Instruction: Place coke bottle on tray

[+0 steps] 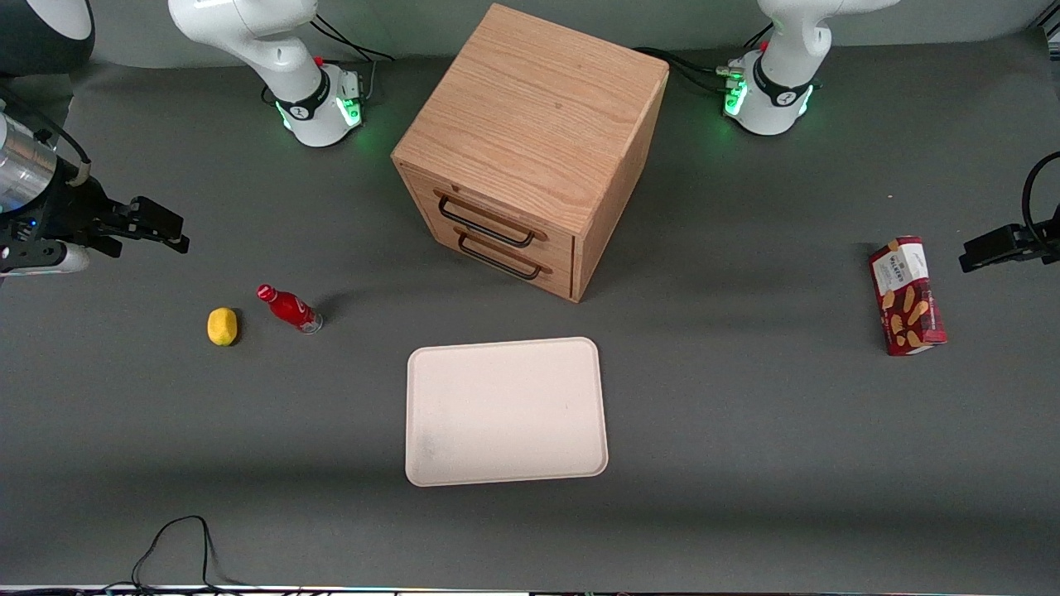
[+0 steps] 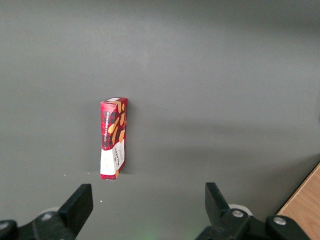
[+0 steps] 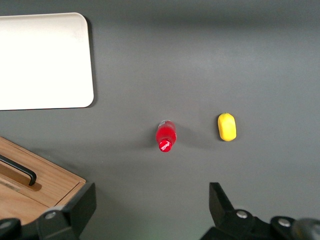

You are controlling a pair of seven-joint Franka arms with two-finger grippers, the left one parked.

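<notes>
The coke bottle (image 1: pixel 289 309), small and red with a red cap, stands on the grey table beside a yellow lemon-like ball (image 1: pixel 222 326). The cream-white tray (image 1: pixel 505 410) lies flat nearer the front camera, in front of the drawer cabinet, with nothing on it. My right gripper (image 1: pixel 170 230) hangs above the table at the working arm's end, farther from the front camera than the bottle and well apart from it. It is open and empty. The right wrist view shows the gripper (image 3: pixel 151 195), the bottle (image 3: pixel 166 135), the ball (image 3: pixel 226 126) and part of the tray (image 3: pixel 45 60).
A wooden drawer cabinet (image 1: pixel 530 141) with two black handles stands mid-table, both drawers shut; its corner (image 3: pixel 30 185) shows in the right wrist view. A red snack box (image 1: pixel 907 296) lies toward the parked arm's end. A black cable (image 1: pixel 178 538) loops at the table's front edge.
</notes>
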